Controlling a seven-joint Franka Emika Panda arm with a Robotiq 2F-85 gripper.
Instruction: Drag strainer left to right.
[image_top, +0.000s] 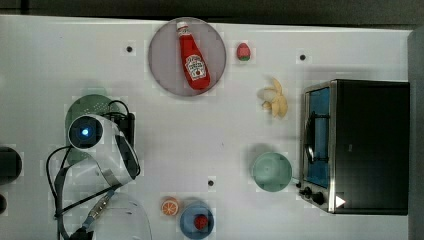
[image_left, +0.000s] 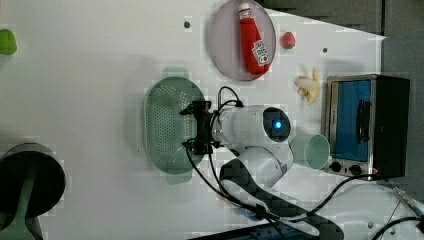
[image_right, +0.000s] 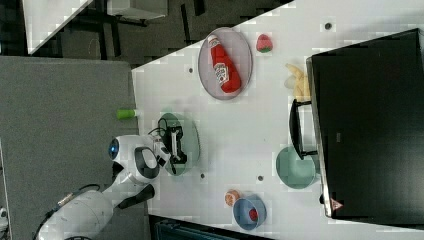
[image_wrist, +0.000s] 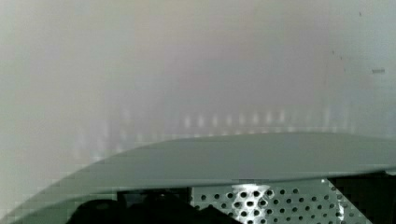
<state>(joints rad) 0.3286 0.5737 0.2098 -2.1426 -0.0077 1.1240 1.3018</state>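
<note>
Left view showed the gripper (image_left: 198, 127) hanging over the strainer (image_left: 167, 126), above the long rim on the side nearest the arm, with its jaws spread wide and nothing between them. Whether the fingertips had reached the plastic could not be told.

To do this step well, I judged that one finger should go down inside the basket and the other outside, so that the side wall sat between them before any pull. A shallow hook on the rim alone might slip off. The drag should then stay low and level, keeping the basket flat on the table (image_left: 90, 80) rather than tipping it. The path along the table looked mostly bare, but the green bowl (image_top: 271, 171) in front of the toaster oven (image_top: 367, 145) stood close to the line of travel and should be given room.

The strainer was a pale mint-green oblong basket with rounded ends and a small tab at each end. Its bottom was covered in rows of little holes, plain in the left view and again in the wrist view, where the smooth rim (image_wrist: 243, 156) curved above the perforated floor. It looked light and shallow, likely to slide easily. It lay flat near the table's edge at the top view's left (image_top: 86, 103), half hidden there under the arm, well apart from the plate with the ketchup bottle (image_top: 193, 55).
</note>
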